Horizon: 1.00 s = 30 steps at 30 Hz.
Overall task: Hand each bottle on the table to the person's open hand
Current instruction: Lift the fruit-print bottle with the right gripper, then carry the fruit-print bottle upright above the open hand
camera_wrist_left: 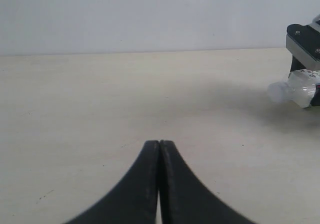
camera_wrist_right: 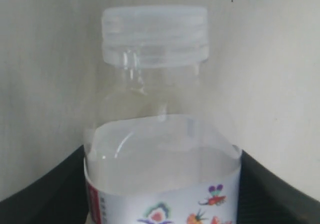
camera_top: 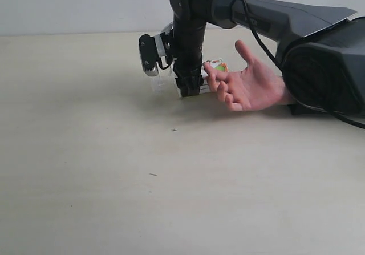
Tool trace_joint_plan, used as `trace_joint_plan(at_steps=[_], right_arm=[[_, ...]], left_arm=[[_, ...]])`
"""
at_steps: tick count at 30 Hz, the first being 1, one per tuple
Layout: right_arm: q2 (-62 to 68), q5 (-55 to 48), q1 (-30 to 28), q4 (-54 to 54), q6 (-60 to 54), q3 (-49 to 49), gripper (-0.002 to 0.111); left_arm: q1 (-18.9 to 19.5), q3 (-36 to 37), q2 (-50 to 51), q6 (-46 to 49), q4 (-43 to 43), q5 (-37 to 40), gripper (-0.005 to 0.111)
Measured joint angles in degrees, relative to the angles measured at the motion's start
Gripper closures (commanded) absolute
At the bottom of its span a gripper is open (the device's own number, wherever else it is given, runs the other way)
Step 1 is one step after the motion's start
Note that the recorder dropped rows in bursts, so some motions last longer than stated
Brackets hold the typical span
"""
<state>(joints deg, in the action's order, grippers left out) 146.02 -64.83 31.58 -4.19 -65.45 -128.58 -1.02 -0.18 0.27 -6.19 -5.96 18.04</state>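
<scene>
Right tool (camera_top: 191, 86) is clamping the bottle (camera_wrist_right: 160, 144), centre frame; loosening before the hand (camera_top: 251, 86) is cupping it risks a roll across the bench (camera_top: 114, 181).

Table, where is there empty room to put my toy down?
The whole near half of the table is bare, and so is the left side, out past the bottle. It is crowded around the middle of the far side, where the right gripper, the bottle and the hand meet, with the arm behind them.
</scene>
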Motion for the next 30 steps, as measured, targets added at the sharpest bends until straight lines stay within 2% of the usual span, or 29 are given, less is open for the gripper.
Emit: trace_joint_plan(at_steps=[3, 6, 20, 30], right_arm=[[0.0, 0.0, 0.0, -0.2, 0.5, 0.0, 0.095], [0.0, 0.0, 0.0, -0.2, 0.8, 0.0, 0.1], [-5.0, -0.1, 0.0, -0.7, 3.3, 0.0, 0.101], [-7.9, -0.1, 0.0, -6.3, 8.3, 0.0, 0.101]], left_arm=[[0.0, 0.0, 0.0, 0.0, 0.0, 0.0, 0.104], [0.0, 0.0, 0.0, 0.0, 0.0, 0.0, 0.104], [0.0, 0.0, 0.0, 0.0, 0.0, 0.0, 0.104], [0.0, 0.0, 0.0, 0.0, 0.0, 0.0, 0.104]])
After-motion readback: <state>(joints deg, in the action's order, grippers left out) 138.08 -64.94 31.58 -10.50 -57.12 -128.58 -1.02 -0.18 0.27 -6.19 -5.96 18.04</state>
